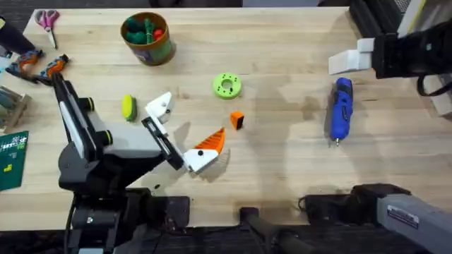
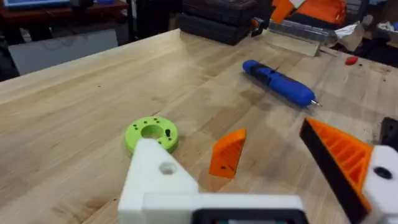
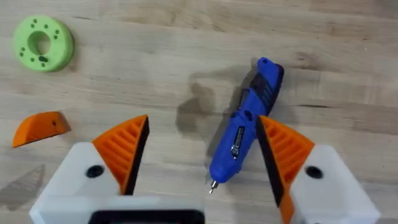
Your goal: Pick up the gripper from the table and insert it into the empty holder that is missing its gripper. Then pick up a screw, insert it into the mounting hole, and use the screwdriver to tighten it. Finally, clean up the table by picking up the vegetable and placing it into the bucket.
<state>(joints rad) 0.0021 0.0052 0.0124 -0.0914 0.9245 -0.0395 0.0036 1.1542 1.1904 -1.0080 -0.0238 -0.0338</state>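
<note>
Gripper [image 1: 236,121], the small orange chunk, lies loose on the table [image 1: 282,63], between the green disc [image 1: 227,85] and my left claw [image 1: 185,134]. In the left wrist view it sits just beyond the claw, beside the disc, touching neither.

My left claw is released and holds nothing. One side is a white holder [image 1: 159,106] with no orange tip; the other carries an orange ribbed finger [image 1: 210,143]. It hangs low over the table near the middle.

Screwdriver [image 1: 342,109] lies flat on the right side of the table, well apart from the gripper, its metal bit pointing toward the near edge. My right claw [image 3: 202,155] hovers over it, spread wide and grasping nothing; in the right wrist view the blue body runs between the two orange fingers [image 3: 124,149], close to one of them. I cannot tell whether that finger touches it.

Vegetable [image 1: 128,107], yellow-green, rests on the table just beyond the left arm, near the holder. Bucket [image 1: 147,38] stands upright at the far left of the table with coloured items inside. Scissors [image 1: 48,21] lie at the far left corner.
</note>
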